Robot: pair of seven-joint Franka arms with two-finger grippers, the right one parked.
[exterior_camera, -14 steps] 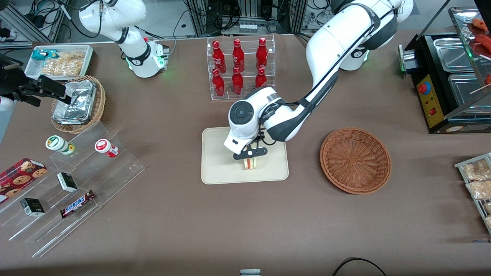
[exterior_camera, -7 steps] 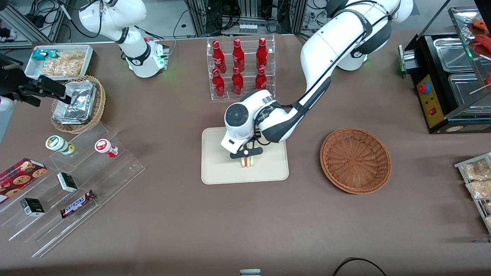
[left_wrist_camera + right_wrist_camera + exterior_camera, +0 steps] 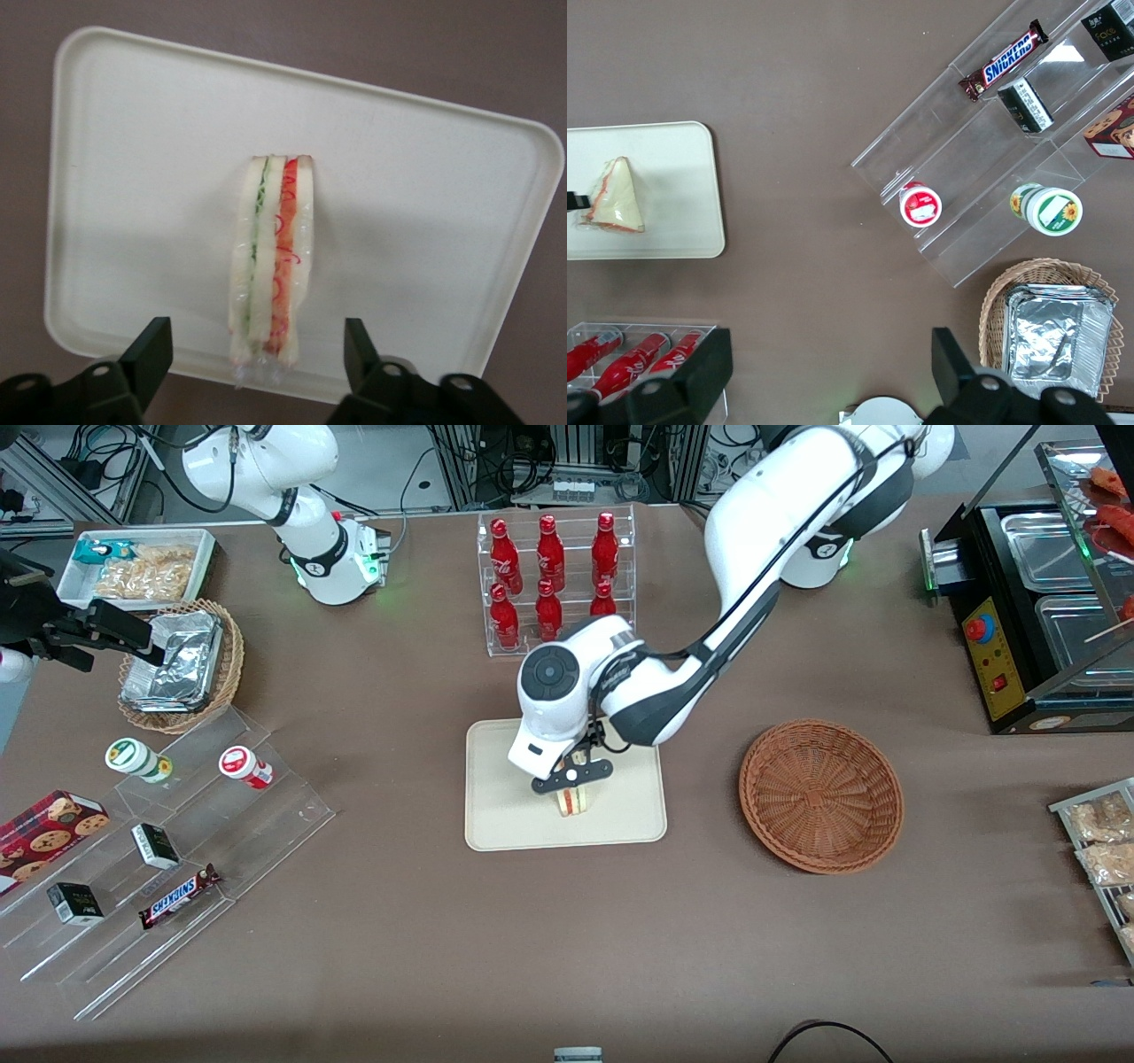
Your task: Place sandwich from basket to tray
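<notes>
The sandwich stands on its edge on the cream tray, white bread with green and red filling showing. My gripper hovers straight above it, open, with a black finger on either side of the wedge and clear gaps to the bread. The right wrist view also shows the sandwich resting on the tray. The reddish-brown basket sits beside the tray toward the working arm's end, with nothing in it.
A clear rack of red bottles stands farther from the front camera than the tray. Toward the parked arm's end are a tan basket of foil packs, acrylic steps with snacks and a white bin. A black food warmer stands at the working arm's end.
The wrist has lifted a little and shifted slightly above the tray. The sandwich has stayed in the same spot on the tray.
</notes>
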